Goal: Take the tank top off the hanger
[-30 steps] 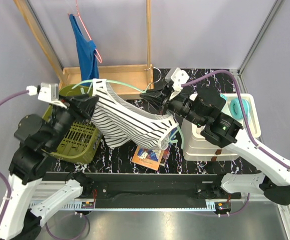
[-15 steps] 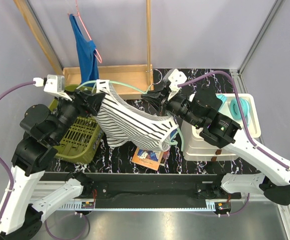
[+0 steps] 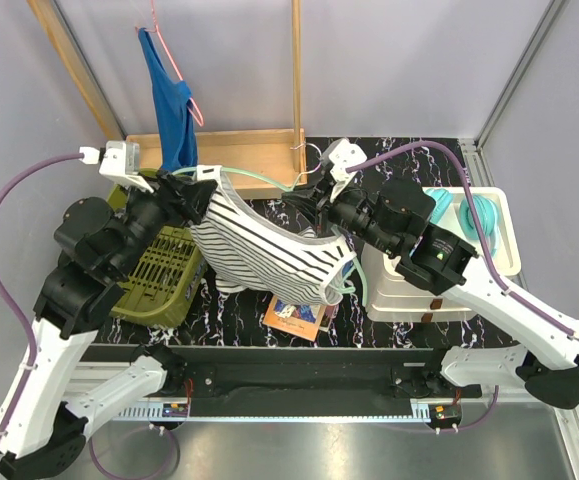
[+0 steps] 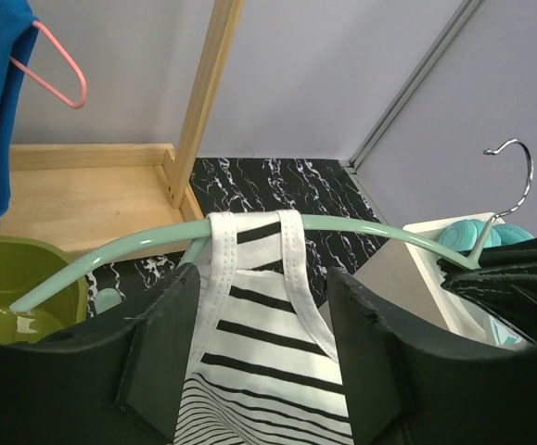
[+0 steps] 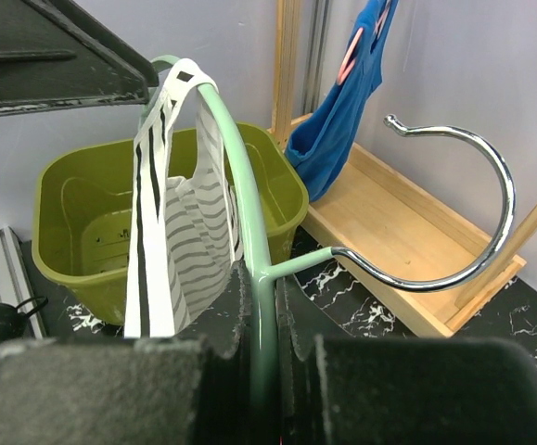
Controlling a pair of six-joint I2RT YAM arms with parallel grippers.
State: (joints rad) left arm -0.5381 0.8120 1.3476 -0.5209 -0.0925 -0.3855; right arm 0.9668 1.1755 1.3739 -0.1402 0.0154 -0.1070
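A black-and-white striped tank top [image 3: 269, 250] hangs by its straps from a mint green hanger [image 3: 259, 178] held in the air over the table. My right gripper [image 3: 304, 200] is shut on the hanger's bar just below its metal hook, seen in the right wrist view [image 5: 263, 287]. My left gripper [image 3: 194, 195] is open at the left end of the hanger. In the left wrist view [image 4: 263, 278] its jaws stand either side of one white-edged strap [image 4: 249, 241] without touching it. The hanger bar [image 4: 370, 227] runs across above the fingertips.
An olive green basket [image 3: 154, 270] sits under the left arm. A wooden rack [image 3: 229, 150] stands at the back, with a blue top on a pink hanger [image 3: 169, 90]. A white bin [image 3: 494, 265] with teal hangers is at right. A book [image 3: 299, 315] lies below the top.
My left gripper has moved right to the strap at the hanger's left end. My right gripper has shifted the hanger slightly down.
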